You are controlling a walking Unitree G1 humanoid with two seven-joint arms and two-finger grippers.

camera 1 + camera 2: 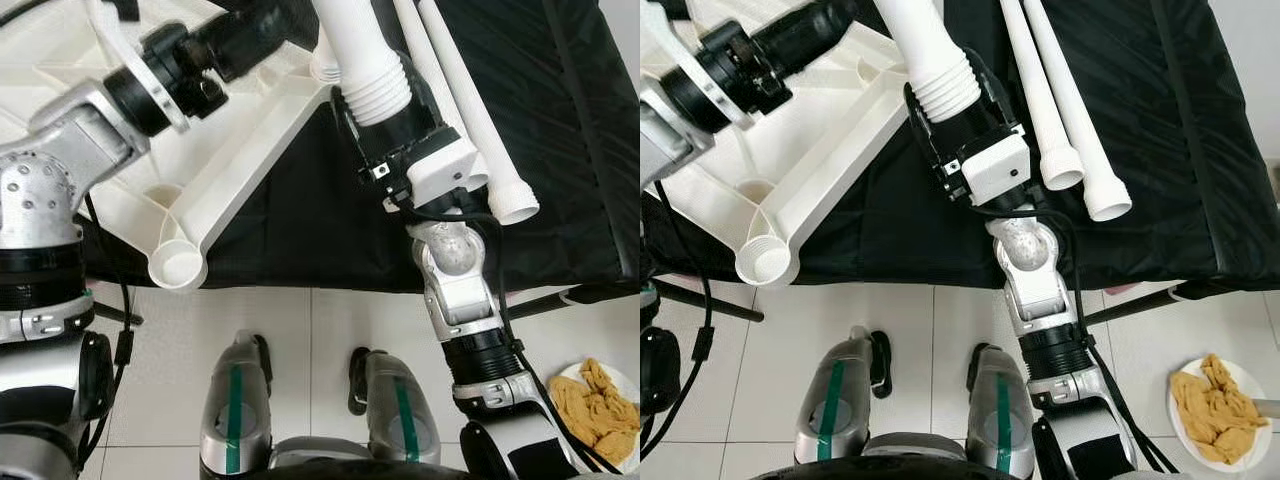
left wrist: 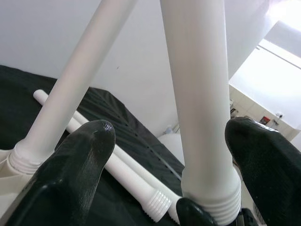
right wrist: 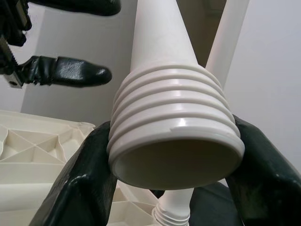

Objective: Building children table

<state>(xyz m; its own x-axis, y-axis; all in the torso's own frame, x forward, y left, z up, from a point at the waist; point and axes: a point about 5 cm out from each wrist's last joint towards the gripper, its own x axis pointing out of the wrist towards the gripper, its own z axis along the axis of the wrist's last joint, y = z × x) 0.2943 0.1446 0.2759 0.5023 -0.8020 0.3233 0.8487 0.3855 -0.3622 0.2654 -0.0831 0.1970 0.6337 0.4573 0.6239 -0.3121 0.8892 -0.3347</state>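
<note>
The white plastic tabletop (image 1: 250, 130) lies upside down on a black cloth, an empty corner socket (image 1: 178, 265) nearest me. My right gripper (image 1: 380, 100) is shut on the threaded end of a white table leg (image 1: 355, 40) and holds it up over the tabletop's edge. My left arm reaches across the tabletop. Its gripper (image 2: 169, 134) is open, one finger on each side of that same leg, higher up the shaft and apart from it. Another leg (image 2: 70, 94) stands in a socket of the tabletop.
Two loose white legs (image 1: 480, 130) lie side by side on the black cloth (image 1: 560, 180) to the right. On the tiled floor at the lower right sits a white plate with a yellow cloth (image 1: 595, 405). My own feet (image 1: 235, 410) stand just below the cloth's edge.
</note>
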